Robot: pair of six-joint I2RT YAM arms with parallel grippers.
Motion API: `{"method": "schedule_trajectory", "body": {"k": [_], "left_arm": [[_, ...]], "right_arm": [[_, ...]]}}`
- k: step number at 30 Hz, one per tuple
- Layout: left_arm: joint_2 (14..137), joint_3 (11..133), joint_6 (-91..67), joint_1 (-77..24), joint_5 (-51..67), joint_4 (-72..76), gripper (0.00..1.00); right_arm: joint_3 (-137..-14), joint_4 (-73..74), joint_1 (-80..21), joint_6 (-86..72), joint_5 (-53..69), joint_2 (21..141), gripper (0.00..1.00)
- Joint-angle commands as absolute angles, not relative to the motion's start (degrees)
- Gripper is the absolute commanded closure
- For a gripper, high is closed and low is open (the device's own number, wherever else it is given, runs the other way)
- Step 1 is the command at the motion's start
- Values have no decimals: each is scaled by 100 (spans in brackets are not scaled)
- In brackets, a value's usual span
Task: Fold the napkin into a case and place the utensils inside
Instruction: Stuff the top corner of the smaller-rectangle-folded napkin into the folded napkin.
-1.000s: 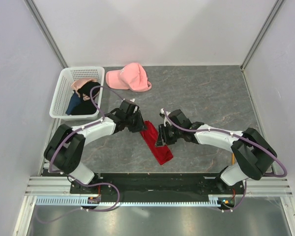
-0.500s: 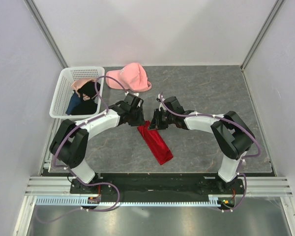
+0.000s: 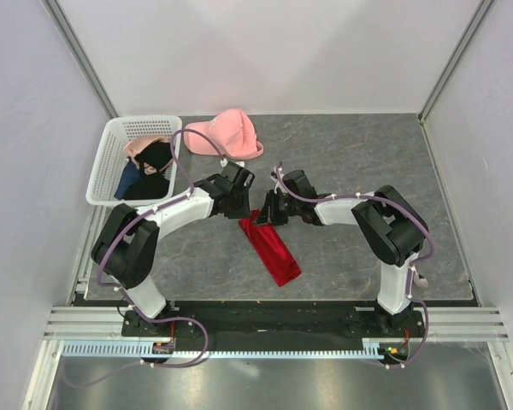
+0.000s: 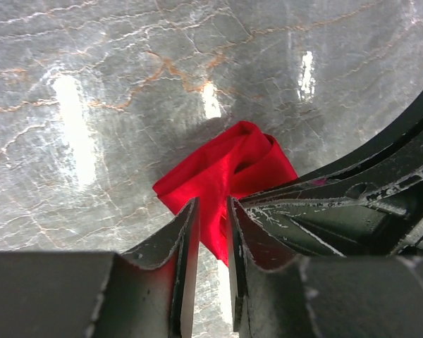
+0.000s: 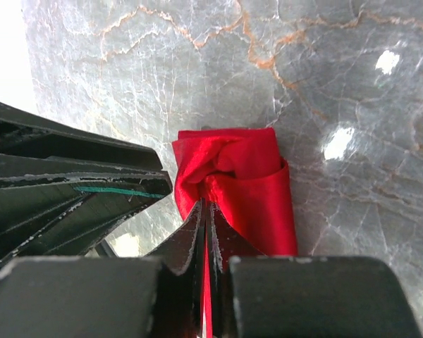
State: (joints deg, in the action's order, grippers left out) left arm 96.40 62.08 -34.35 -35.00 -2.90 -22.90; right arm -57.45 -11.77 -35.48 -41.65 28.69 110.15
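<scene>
Surface: grey stone-patterned table (image 3: 368,162), pale and rust veins, glossy, with lamp glare in both wrist views. Enclosed by plain white walls (image 3: 265,51) on three sides, metal posts at the far corners.

Napkin (image 3: 274,252), count one: bright red, folded into a narrow long strip, lying on the table just left of centre. Long axis diagonal, far-left to near-right. Near end squared off; far end bunched and curled, lying between the two grippers.

Grippers, count two.
- Left gripper (image 4: 210,205): jaws a narrow slot apart, red cloth at the tips; pinched or merely touched, cannot tell.
- Right gripper (image 5: 206,211): jaws pressed almost together, clamped on a sliver of the napkin's bunched end.

Other items:
- Basket (image 3: 103,175), count one: white plastic lattice, far left corner. Holds a black garment (image 3: 154,166), a blue garment (image 3: 126,182) and a peach-coloured piece (image 3: 137,147).
- Pink cap (image 3: 227,135), count one: just right of the basket, apart from the napkin.
</scene>
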Motion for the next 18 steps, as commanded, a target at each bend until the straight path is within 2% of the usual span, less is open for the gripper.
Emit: {"method": "schedule_trajectory", "body": {"k": [1,18], "left_arm": [[9782,6477,-3155,-3533,-519,-2399,72],[10028,6811,-3147,-3612,-519,-2382,68]], "right_arm": [[-5977,-1582,-3516,-4228,3015,11101,94],[-6029,-1591,-3498,-4228,3085,11276,98]]}}
